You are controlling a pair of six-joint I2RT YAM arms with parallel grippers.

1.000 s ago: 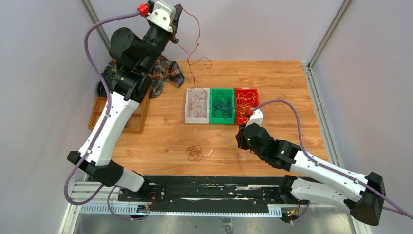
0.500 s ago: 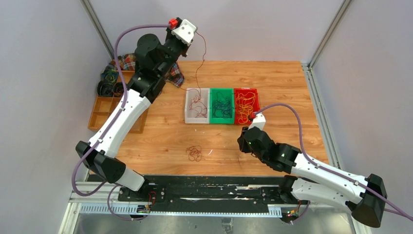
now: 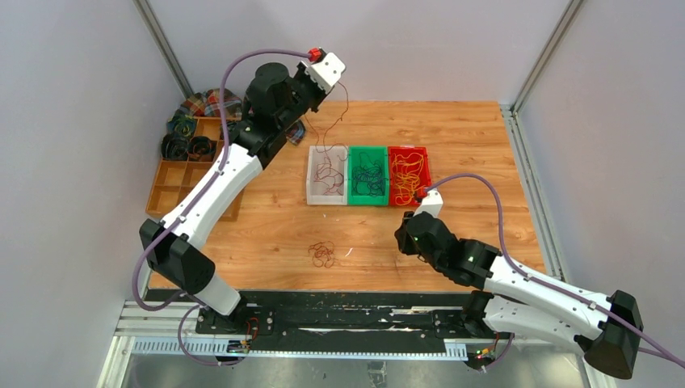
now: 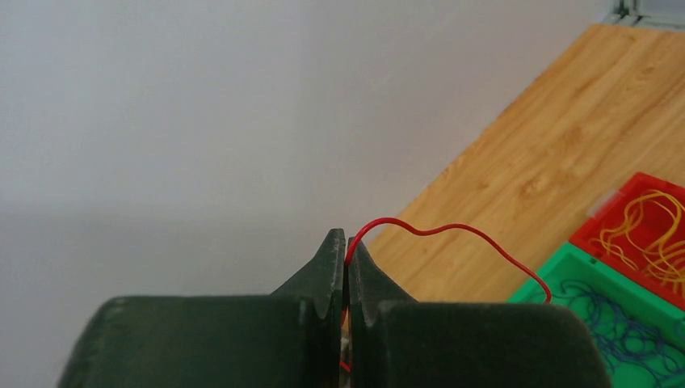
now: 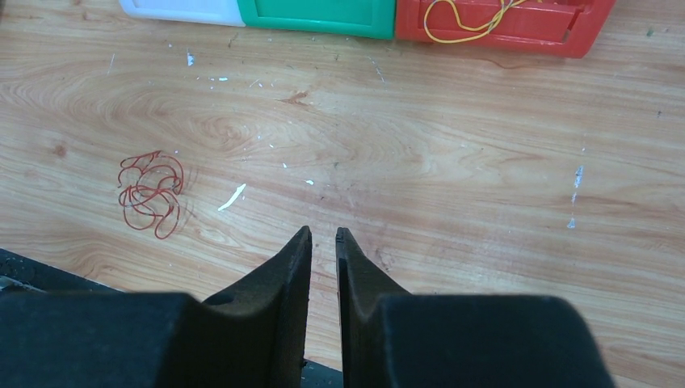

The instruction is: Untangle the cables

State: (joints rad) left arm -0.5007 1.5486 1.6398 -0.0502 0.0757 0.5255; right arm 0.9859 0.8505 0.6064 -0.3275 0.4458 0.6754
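1. At the bottom of the wrist view, the right gripper (image 5: 323, 233) hovered over the wooden table (image 5: 485, 162). Its jaws stood a narrow slit apart and gripped nothing.
2. Left of it, a small red cable tangle (image 5: 149, 194) lay loose on the wood.
3. At mid-frame in the top view, three trays touched in a row: the white tray (image 3: 310, 174), the green tray (image 3: 368, 149) with dark blue cables (image 3: 370, 176), and the red tray (image 3: 408, 149) with yellow cables (image 3: 408, 171).
4. At upper centre-left, the left gripper (image 4: 346, 236) was pinched tight on a red cable (image 4: 452, 230) that trailed down toward the white tray.

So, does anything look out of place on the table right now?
Yes: a small tangle of red cable lies loose on the bare wood table near the arms, apart from the three trays holding the other cables.
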